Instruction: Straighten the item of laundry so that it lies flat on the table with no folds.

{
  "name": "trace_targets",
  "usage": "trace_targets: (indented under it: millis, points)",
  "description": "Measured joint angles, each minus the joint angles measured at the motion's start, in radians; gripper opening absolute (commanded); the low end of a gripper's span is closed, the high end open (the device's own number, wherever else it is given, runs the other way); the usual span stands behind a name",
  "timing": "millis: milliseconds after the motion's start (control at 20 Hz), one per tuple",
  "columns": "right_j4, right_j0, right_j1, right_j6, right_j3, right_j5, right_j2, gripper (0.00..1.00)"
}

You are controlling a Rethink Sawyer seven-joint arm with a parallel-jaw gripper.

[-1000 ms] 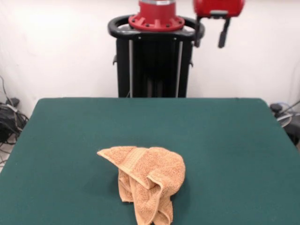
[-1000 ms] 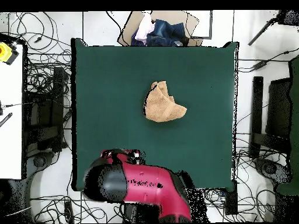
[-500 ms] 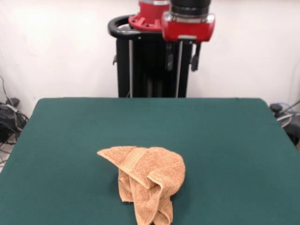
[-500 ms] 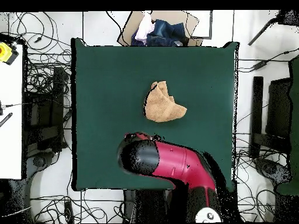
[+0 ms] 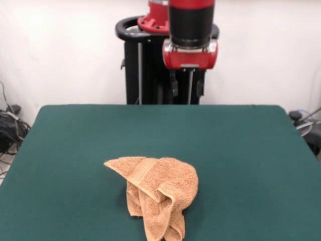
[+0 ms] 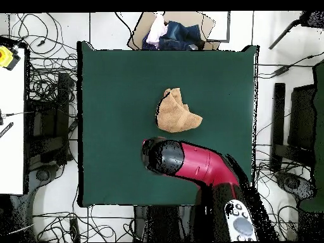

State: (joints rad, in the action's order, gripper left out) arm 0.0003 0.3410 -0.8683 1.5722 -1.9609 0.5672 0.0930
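Towel [image 5: 156, 194]: crumpled in a folded heap on the near middle of the tabletop [image 5: 241, 150], so no edge lies flat.
Gripper [image 5: 186, 84]: high above the far side, fingers apart, holding nothing, well clear of the towel.
Writing: none readable; no label shows.

Non-task items, as seen:
- Cardboard box [image 6: 179, 30], top centre of overhead view, w/ dark blue and pale cloth bundled in it.
- White side surface [image 6: 12, 120], left edge of overhead view; yellow object [image 6: 6, 57] at its upper end.
- Loose cables [image 6: 47, 82] over floor, left and right sides of overhead view; also lower left of front view [image 5: 9, 128].
- White wall [image 5: 65, 50], upper part of front view.
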Motion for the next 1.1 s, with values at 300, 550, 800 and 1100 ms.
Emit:
trace_targets:
  millis: [300,550,800,1100]
  points:
    - [-0.016,0.048,0.089,0.000,0.023,0.000,0.040,1.00]
    - [-0.029,0.084,0.166,0.000,0.051,0.000,0.068,1.00]
    - [-0.053,0.119,0.231,0.000,0.081,0.000,0.092,1.00]
    - [-0.073,0.143,0.264,0.000,0.094,0.000,0.097,1.00]
